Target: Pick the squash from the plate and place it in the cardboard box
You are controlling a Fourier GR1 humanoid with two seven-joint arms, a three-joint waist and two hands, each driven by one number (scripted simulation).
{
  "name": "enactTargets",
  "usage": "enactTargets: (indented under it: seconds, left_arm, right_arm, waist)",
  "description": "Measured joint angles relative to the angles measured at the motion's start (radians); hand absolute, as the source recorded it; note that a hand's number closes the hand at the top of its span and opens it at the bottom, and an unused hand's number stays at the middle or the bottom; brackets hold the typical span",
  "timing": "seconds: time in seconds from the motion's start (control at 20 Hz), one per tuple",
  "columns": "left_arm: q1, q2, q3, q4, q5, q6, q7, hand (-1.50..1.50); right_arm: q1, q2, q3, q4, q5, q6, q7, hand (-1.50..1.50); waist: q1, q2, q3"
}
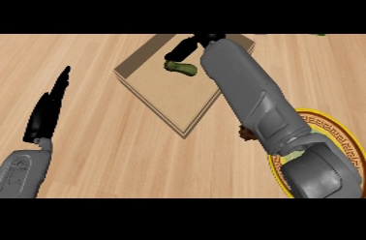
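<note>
Squash [180, 67] inside cardboard box [160, 96], just off the fingertips of right hand [184, 46].
Found right hand over the box's far side, fingers nearly straight and slack, wrapped round nothing; contact with squash not determinable. Found squash lying on the box floor, immediately beneath those fingertips. Noted plate [336, 128] well behind that hand, back by the elbow, mostly hidden under the forearm; small brown item [247, 133] beside the forearm. Noted left hand [46, 111] well apart from the box, fingers straight, pressed together, holding nothing.
</note>
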Motion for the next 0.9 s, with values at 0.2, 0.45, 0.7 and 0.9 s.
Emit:
enactTargets:
  seconds: [0.2,0.45,0.7,0.9]
  left_arm:
    - [0.003,0.005,0.011,-0.003,0.009,-0.004,0.009,0.0]
    - [0.021,0.006,0.022,0.002,0.008,0.004,0.004,0.0]
    - [0.047,0.023,0.041,-0.017,0.02,-0.004,0.005,0.0]
    - [0.071,0.023,0.047,-0.026,0.019,0.002,0.001,0.0]
  right_arm:
    - [0.009,0.0,-0.045,-0.029,-0.051,-0.048,-0.074,-1.5]
    - [0.021,-0.002,-0.129,-0.062,-0.133,-0.083,-0.148,-1.5]
    - [0.04,-0.058,-0.197,-0.07,-0.198,-0.024,-0.216,-1.5]
    - [0.069,-0.14,-0.232,-0.062,-0.228,0.04,-0.252,-1.5]
  waist:
    - [-0.012,-0.003,0.001]
    - [-0.038,-0.007,0.001]
    - [-0.057,-0.013,0.002]
    - [-0.073,-0.018,0.002]
